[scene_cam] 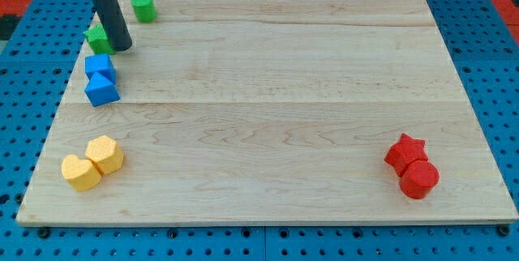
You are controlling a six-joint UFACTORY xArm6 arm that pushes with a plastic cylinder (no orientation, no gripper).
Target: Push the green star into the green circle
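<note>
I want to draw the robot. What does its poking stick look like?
It is a straight, smooth rod, dark grey to black, round like a thick marker. It enters from the view's top-left, where a wider light grey part holds it. My tip is blunt. No cables, markings or stickers show.

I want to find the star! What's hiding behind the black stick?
Behind the rod's lower end, my tip, a green block peeks out on the view's left. The rod covers part of it, so its star shape can't be confirmed. The green circle sits apart, toward the view's top left.
</note>
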